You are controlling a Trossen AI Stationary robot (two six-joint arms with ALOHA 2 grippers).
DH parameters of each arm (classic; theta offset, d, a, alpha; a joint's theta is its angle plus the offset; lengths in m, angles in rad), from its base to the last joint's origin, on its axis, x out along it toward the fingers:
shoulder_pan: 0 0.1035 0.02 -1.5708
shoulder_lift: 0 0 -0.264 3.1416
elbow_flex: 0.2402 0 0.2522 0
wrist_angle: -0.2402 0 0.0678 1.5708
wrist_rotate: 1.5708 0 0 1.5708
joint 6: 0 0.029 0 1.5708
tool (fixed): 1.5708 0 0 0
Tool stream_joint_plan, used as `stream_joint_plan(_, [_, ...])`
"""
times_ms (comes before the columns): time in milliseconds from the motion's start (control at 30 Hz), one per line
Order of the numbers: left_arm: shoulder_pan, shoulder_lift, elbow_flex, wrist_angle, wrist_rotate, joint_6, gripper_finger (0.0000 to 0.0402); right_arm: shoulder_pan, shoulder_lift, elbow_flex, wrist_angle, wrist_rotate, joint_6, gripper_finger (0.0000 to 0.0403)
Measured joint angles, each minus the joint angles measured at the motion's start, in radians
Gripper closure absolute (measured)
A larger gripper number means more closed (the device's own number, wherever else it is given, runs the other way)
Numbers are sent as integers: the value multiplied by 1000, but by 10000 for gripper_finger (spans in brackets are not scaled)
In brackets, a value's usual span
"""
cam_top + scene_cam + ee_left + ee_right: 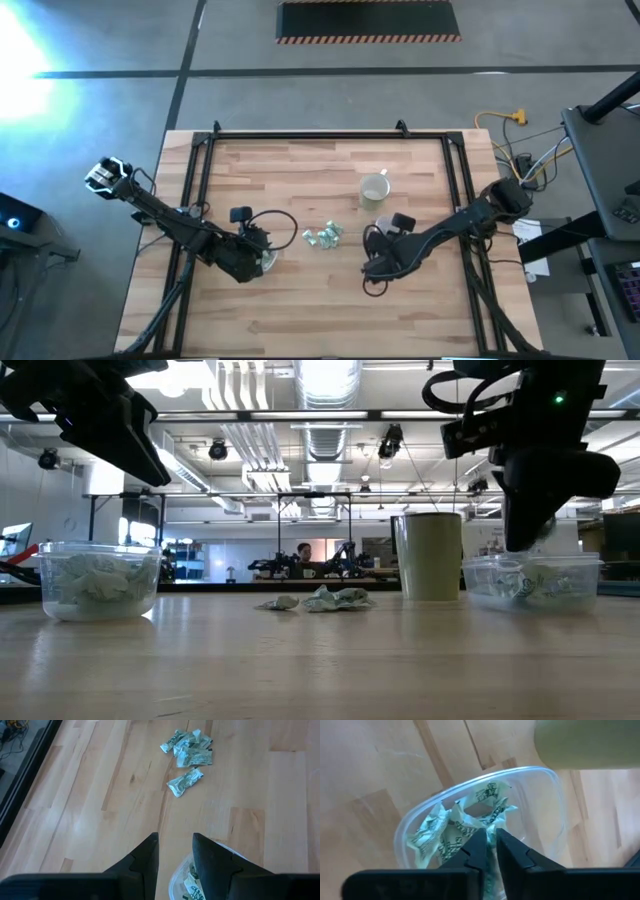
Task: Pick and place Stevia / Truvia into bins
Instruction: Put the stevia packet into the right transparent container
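A: The right gripper hangs over the rectangular bin, fingers parted only a sliver on a packet; widen them fully so it drops clear.

B: Left gripper, slightly apart, empty, above the round bin. Loose packets, crumpled green-white, lie mid-table between both.

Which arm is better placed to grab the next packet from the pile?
Probably left. The left hand is open and empty, facing the loose packets. The right hand is over the rectangular bin, pinching a packet.
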Motion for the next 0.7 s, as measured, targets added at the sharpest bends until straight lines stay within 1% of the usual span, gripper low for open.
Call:
stream_joint_plan(267, [0,0,-1,0,0,0,299,0,0,-2,-2,10,-3,304])
stream_joint_plan(367, [0,0,-2,0,0,0,299,0,-5,1,2,9,-27,286])
stream_joint_plan(467, [0,0,-2,1,0,0,299,0,-6,19,31,14,-53,277])
stream_joint_plan(567, [0,0,-2,4,0,0,299,0,-6,25,126,56,-147,273])
stream_joint_plan(700, [0,0,-2,4,0,0,299,0,-6,23,318,62,-350,276])
